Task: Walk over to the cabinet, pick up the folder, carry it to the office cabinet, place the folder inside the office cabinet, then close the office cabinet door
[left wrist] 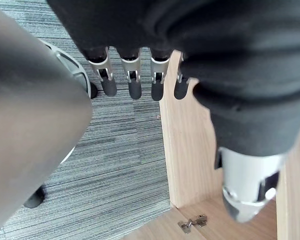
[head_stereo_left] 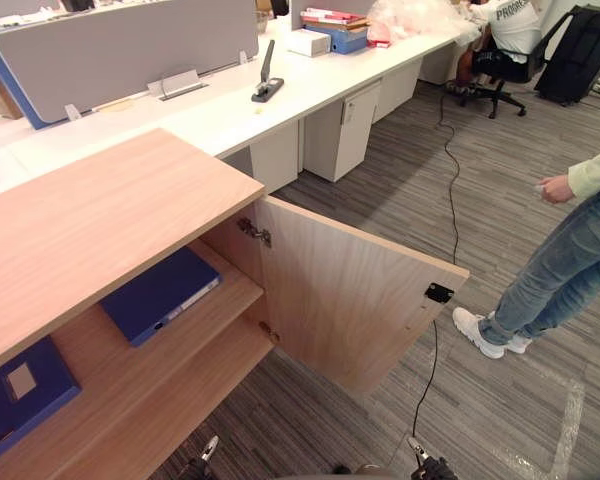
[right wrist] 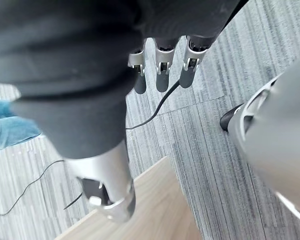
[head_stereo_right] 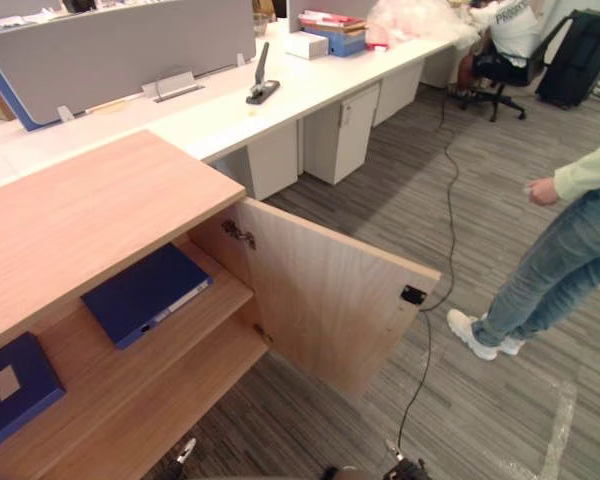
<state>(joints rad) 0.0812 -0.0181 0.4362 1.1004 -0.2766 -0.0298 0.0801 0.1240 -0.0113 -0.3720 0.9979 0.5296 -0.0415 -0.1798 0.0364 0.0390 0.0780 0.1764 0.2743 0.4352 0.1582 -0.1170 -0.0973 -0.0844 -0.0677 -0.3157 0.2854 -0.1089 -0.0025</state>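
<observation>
Folder (head_stereo_left: pixel 160 295), blue and flat, is lying inside the office cabinet (head_stereo_left: pixel 100 220) on its upper shelf (head_stereo_left: pixel 238 292), with one corner sitting close to the shelf's front edge. The cabinet door (head_stereo_left: pixel 350 300) is standing wide open over the carpet, so closing it looks like the step left to do. The left robot hand (left wrist: pixel 135 87) is hanging low beside the door with its fingers straight and spread, gripping nothing. The right robot hand (right wrist: pixel 162 77) is hanging over the floor in the same way, also empty. Several things could be going wrong from here. If the folder's corner is overhanging the shelf, the door may be catching on it and stopping short. A push placed near the hinges would be giving little leverage, and straight fingers could be getting trapped between door and frame. Counting what is in view: two blue folders, the second folder (head_stereo_left: pixel 20 395) lying further left in the cabinet; one door; two hinges; two robot hands; one person standing (head_stereo_left: pixel 560 270) near the door; and one person seated (head_stereo_left: pixel 510 25) far off.
</observation>
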